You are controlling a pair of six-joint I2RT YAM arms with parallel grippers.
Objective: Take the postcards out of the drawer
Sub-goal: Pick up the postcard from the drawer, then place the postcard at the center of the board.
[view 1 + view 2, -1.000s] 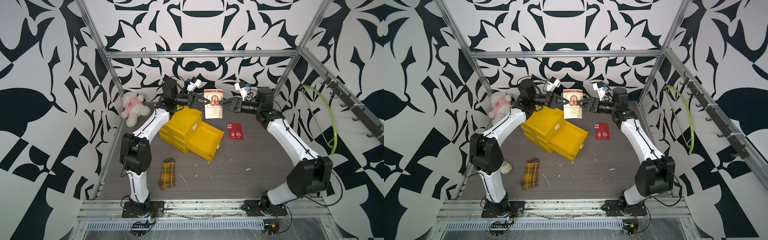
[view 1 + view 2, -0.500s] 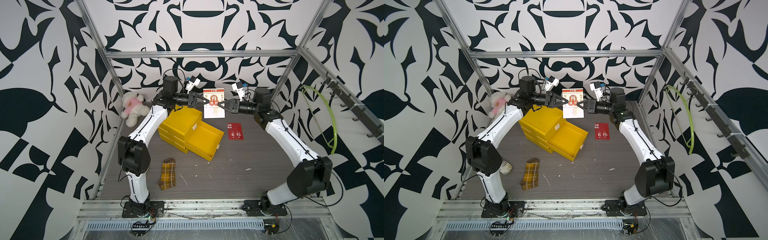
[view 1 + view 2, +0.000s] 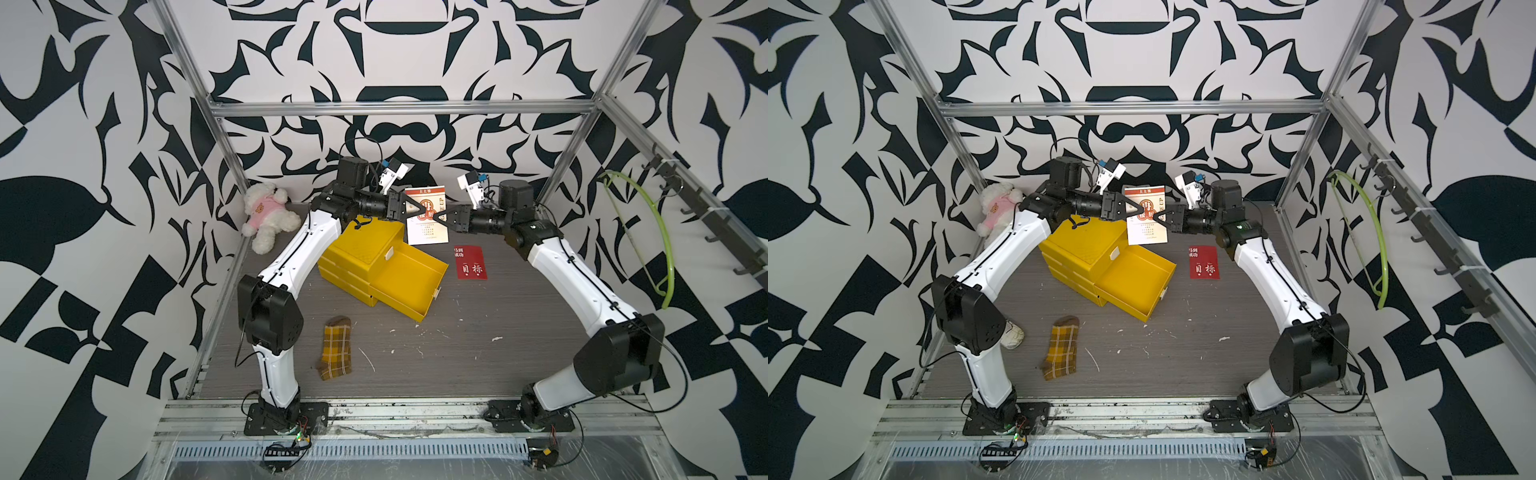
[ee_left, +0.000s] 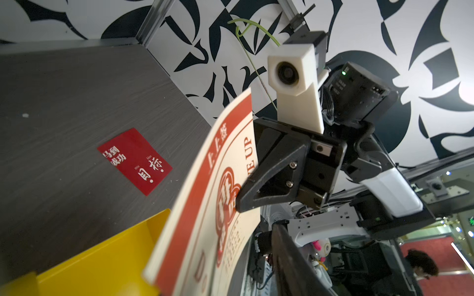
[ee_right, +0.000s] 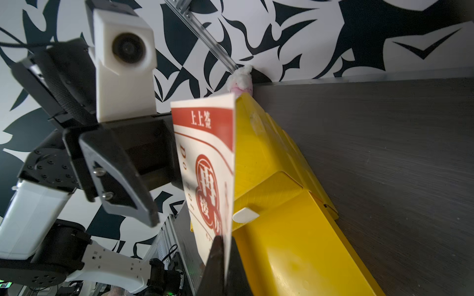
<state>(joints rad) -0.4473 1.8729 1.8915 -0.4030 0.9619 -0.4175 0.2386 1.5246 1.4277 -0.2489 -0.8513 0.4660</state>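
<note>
The cream postcard (image 3: pixel 427 224), with its orange-red band and round emblem, hangs upright in the air between the 2 arms, above the far side of the yellow drawer cabinet (image 3: pixel 361 249) and clear of the table. The right gripper (image 3: pixel 438 217) is clamped on 1 edge of it; in the right wrist view its fingertips (image 5: pixel 218 261) pinch the card's border with little of the card between them. The left gripper (image 3: pixel 413 206) sits at the opposite edge with its jaws parted and appears to have let go, so the card seems to hang from the right pinch alone. A 2nd card, the red postcard (image 3: pixel 471 262), lies flat on the table (image 3: pixel 457 353) just beside the pulled-out drawer (image 3: pixel 432 299), whose visible floor looks bare. A plaid sock (image 3: pixel 336 347) lies well apart, and a plush toy (image 3: pixel 266 212) sits in the far corner. The main risk is that thin edge grip: a quick swing could let the stiff card pivot or slip and drop back into the open drawer. The left fingers, close to the card, could also snag it and tug it loose as that arm pulls back.
</note>
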